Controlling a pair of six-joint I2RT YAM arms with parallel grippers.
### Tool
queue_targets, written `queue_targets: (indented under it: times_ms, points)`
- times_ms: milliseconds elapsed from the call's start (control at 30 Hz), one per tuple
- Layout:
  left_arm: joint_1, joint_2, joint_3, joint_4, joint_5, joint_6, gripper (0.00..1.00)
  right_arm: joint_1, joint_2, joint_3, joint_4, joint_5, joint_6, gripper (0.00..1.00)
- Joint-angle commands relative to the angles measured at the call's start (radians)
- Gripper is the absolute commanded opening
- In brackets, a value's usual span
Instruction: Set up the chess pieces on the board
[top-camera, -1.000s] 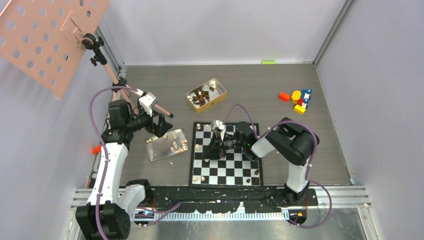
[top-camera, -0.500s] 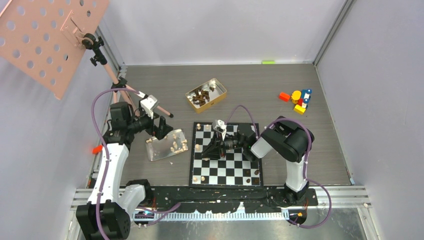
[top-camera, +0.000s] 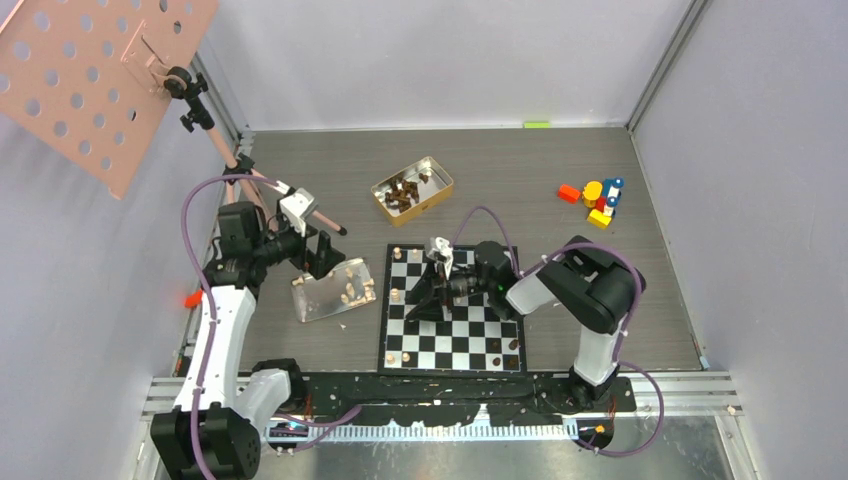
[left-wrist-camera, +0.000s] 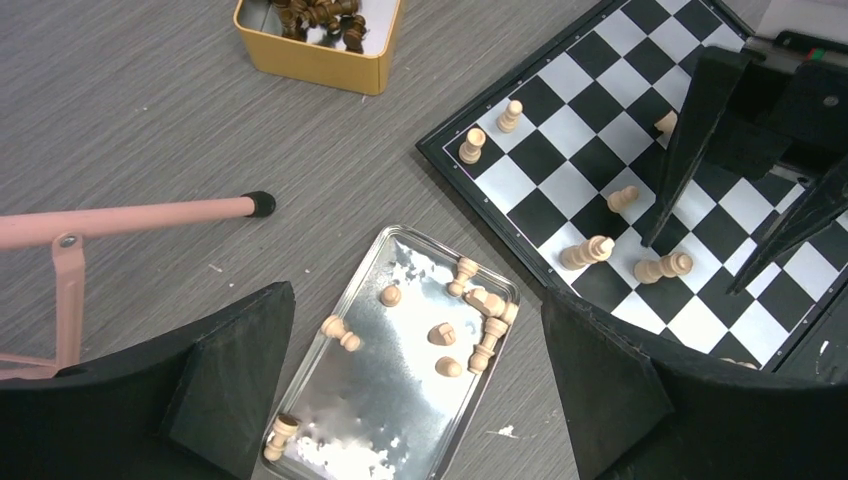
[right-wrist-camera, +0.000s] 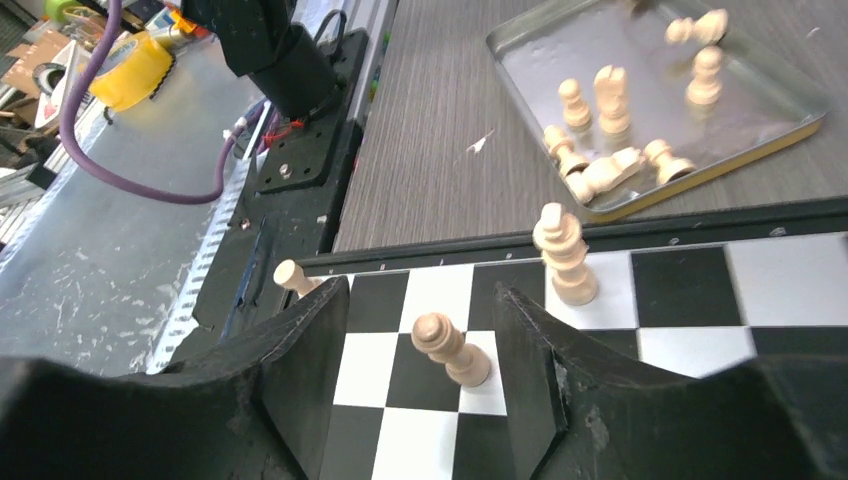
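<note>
The grey wood-grain tabletop (top-camera: 520, 160) fills the middle of the overhead view. A pink perforated panel (top-camera: 90, 80) on a tripod stands at its 10 o'clock corner. The left arm (top-camera: 215, 330) runs up the 9 o'clock side. The right arm (top-camera: 590, 295) bends in from 4 o'clock toward the middle.

The chessboard (top-camera: 455, 345) lies flat at the centre toward 6 o'clock, just ahead of the arm bases. A shiny metal tray (top-camera: 312, 300) lies just beside it at its 9 o'clock. A gold tin (top-camera: 440, 190) sits apart at its 11 o'clock, and coloured toy blocks (top-camera: 597, 200) sit well apart at its 2 o'clock.

The left pincer (left-wrist-camera: 415, 310) hangs above the tray, released, with its jaws spread wide and nothing between them. The right pincer (right-wrist-camera: 420, 300) is low over the 9 o'clock half of the board with its jaws parted. A pale piece (right-wrist-camera: 452, 352) stands upright on the board between them. There is a clear gap at one finger, and the piece is close to the other without being gripped.

Pale chessmen (left-wrist-camera: 470, 320) lie loose in the tray, several on their sides. More pale pieces (left-wrist-camera: 586, 252) stand on the board's 9 o'clock files. Dark chessmen (left-wrist-camera: 318, 14) are heaped in the tin, and a few dark pieces (top-camera: 513, 346) stand near the board's 5 o'clock corner.
</note>
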Motion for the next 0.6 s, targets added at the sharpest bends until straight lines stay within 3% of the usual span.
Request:
queue_targets:
  times_ms: [0,167,233,400,567]
  points:
    - [-0.029,-0.030,0.116,-0.097,-0.030,0.011,0.98,-0.050,-0.157,0.072,-0.171,-0.003,-0.087,0.63]
    - [-0.150,-0.015,0.233,-0.258,-0.126,0.008,0.98,-0.067,-0.367,0.219,-0.800,0.089,-0.391,0.66]
    - [-0.202,-0.007,0.263,-0.303,-0.153,0.007,0.98,-0.077,-0.421,0.273,-0.948,0.143,-0.444,0.67]
    - [-0.348,0.026,0.305,-0.376,-0.214,0.023,0.98,-0.166,-0.537,0.345,-1.165,0.247,-0.463,0.72]
    - [-0.559,0.106,0.330,-0.423,-0.336,0.069,0.96,-0.252,-0.632,0.402,-1.360,0.450,-0.453,0.77]
